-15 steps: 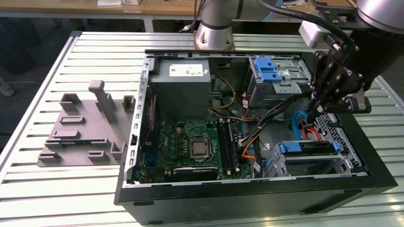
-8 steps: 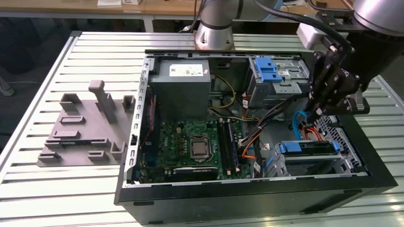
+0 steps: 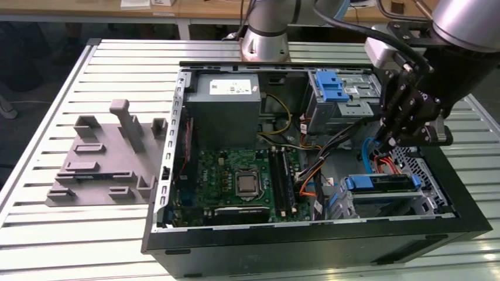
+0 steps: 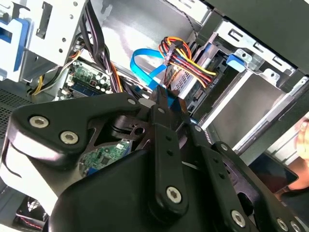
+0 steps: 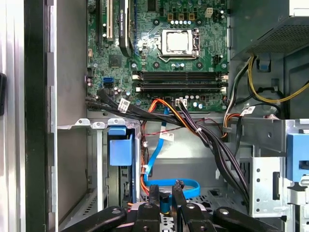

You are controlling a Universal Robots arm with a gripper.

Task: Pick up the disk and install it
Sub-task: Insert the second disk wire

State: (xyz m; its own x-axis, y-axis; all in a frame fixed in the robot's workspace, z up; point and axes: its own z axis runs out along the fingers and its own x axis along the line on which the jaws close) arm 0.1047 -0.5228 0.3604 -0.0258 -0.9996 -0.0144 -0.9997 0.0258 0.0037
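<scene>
The disk (image 3: 380, 182) lies in the lower drive cage at the front corner of the open computer case (image 3: 312, 240), on the exterior view's right. Its blue carrier (image 5: 120, 151) shows in the first wrist view, set in the cage. My gripper (image 3: 389, 141) hangs inside the case a little behind and above that cage. Its fingers (image 5: 153, 195) stand a narrow gap apart with nothing gripped. A blue flat cable (image 5: 190, 186) loops right beside the gripper (image 5: 165, 191). In the second wrist view the gripper (image 4: 166, 96) sits by the same cable (image 4: 145, 60).
A grey power supply box (image 3: 226, 111) and the green motherboard (image 3: 242, 175) fill the case's middle. An upper cage with a blue clip (image 3: 338, 89) stands behind my gripper. Cable bundles (image 5: 207, 135) cross the case floor. A grey fixture plate (image 3: 102, 158) lies on the slatted table (image 3: 62, 234).
</scene>
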